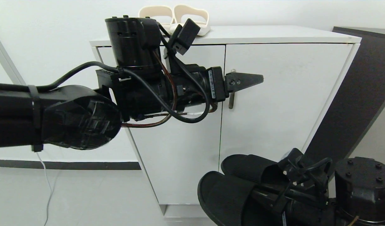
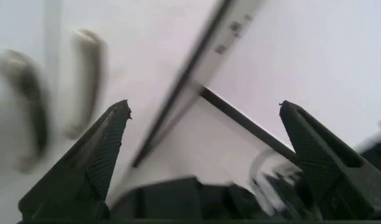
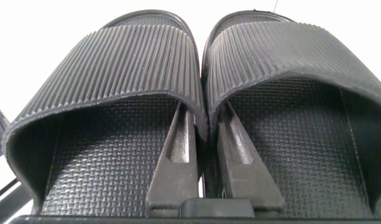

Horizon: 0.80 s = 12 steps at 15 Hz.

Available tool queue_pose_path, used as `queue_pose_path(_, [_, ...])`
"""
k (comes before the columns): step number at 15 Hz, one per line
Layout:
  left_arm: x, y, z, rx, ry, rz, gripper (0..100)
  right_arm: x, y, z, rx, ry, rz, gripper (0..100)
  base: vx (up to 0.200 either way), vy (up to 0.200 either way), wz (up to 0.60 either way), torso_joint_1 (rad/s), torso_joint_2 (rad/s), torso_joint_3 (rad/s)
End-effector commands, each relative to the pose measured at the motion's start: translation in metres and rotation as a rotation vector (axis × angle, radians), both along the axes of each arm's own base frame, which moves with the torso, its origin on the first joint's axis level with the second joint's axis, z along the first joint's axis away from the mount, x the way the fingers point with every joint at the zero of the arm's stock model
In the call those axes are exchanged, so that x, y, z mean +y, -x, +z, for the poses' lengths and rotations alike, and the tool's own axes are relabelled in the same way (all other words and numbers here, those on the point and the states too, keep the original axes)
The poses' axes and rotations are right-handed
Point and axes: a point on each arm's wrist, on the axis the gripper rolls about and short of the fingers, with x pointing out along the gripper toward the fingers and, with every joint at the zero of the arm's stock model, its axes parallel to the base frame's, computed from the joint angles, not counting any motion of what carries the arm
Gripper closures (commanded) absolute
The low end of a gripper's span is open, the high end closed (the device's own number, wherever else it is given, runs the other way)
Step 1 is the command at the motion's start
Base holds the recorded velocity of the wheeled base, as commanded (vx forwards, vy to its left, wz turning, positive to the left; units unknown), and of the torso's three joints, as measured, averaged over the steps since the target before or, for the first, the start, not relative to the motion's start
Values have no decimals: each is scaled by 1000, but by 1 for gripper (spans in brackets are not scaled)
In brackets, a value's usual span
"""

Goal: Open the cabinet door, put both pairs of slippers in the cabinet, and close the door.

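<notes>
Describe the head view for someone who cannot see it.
The robot's left gripper is by the handle of a closed white cabinet. Its right gripper holds a pair of black slippers low in front, and a cream pair sits on the cabinet top.

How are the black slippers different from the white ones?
The black slippers are dark with ribbed straps; the cream slippers are pale. The black slippers are pinched by the right gripper; the cream slippers lie free on top of the cabinet. Both are pairs, side by side.

Head faces cabinet [image 1: 274, 110]; right wrist shares black slippers [image 1: 230, 191].
</notes>
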Motion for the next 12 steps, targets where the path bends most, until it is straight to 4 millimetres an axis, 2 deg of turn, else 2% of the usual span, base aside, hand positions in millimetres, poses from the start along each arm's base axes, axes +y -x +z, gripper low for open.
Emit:
queue_pose_path(1, [-4, -5, -2, 2, -3, 12, 0, 0, 0, 2, -5, -5, 1, 100, 0, 0, 0, 0, 0, 0])
queue_pose_path(5, [-6, -9, -6, 11, -10, 77, 0, 0, 0, 2, -7, -4, -2, 100, 0, 0, 0, 0, 0, 0])
queue_pose_path(12, [-21, -31, -16, 24, -20, 97, 0, -1, 1, 1, -7, -1, -3, 100, 0, 0, 0, 0, 0, 0])
